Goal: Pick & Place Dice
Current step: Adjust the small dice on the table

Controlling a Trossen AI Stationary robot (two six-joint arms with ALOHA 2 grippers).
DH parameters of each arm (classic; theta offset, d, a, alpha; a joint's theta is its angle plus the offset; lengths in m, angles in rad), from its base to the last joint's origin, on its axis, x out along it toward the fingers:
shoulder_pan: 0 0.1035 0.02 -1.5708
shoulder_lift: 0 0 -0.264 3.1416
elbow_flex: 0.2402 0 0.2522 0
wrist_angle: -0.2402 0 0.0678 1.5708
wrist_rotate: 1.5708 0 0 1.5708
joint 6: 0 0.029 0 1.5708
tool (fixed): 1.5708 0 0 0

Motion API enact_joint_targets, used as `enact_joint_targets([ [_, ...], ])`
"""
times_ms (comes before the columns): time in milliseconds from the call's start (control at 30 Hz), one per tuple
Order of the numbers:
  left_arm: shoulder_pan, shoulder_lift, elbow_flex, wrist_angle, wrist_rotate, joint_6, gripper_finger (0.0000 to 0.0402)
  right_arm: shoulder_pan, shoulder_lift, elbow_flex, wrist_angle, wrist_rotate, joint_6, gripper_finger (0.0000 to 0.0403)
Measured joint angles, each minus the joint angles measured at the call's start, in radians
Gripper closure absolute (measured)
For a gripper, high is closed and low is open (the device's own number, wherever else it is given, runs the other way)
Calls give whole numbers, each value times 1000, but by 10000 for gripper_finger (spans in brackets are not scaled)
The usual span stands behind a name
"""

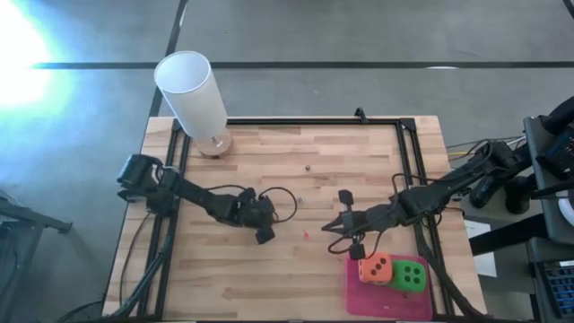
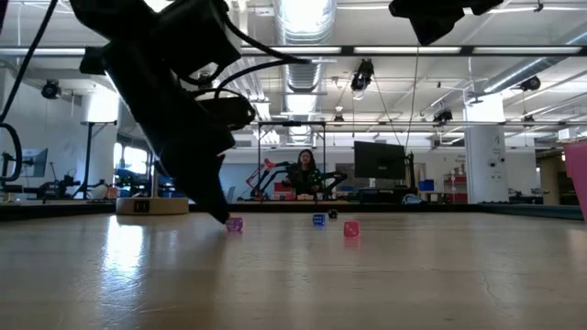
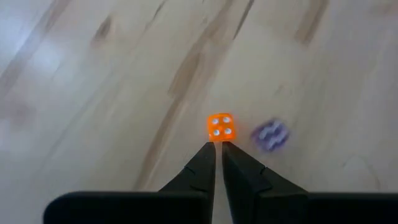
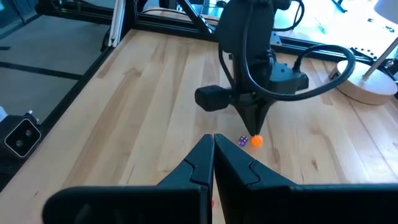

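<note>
Worktop [image 1: 269,161] of pale wood, my left gripper [image 3: 219,147] fingers together just behind tiny orange die [image 3: 220,127], small purple die [image 3: 270,134] beside it, my right gripper [image 4: 213,140] closed, empty, hovering nearby.

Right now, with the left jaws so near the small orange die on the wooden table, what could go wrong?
1. The left gripper has its jaws nearly together right behind the small translucent orange die. Advancing like this would probably push the die away, not grasp it.
2. A small purple die lies close beside the orange one, so opening the jaws there may knock it.
</note>
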Motion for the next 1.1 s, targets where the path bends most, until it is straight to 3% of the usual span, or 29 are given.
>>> enact_joint_targets([
  [200,36,26,0,130,-1,87,366,0,0,0,8,0,-7,394],
  [500,82,20,19,126,-29,160,366,0,0,0,11,0,-10,394],
  [667,64,8,18,59,74,148,366,0,0,0,11,0,-10,394],
  [900,16,-67,17,-94,78,108,366,0,0,0,11,0,-10,394],
  [1100,-16,-40,15,-82,79,87,366,0,0,0,10,0,-15,394],
])
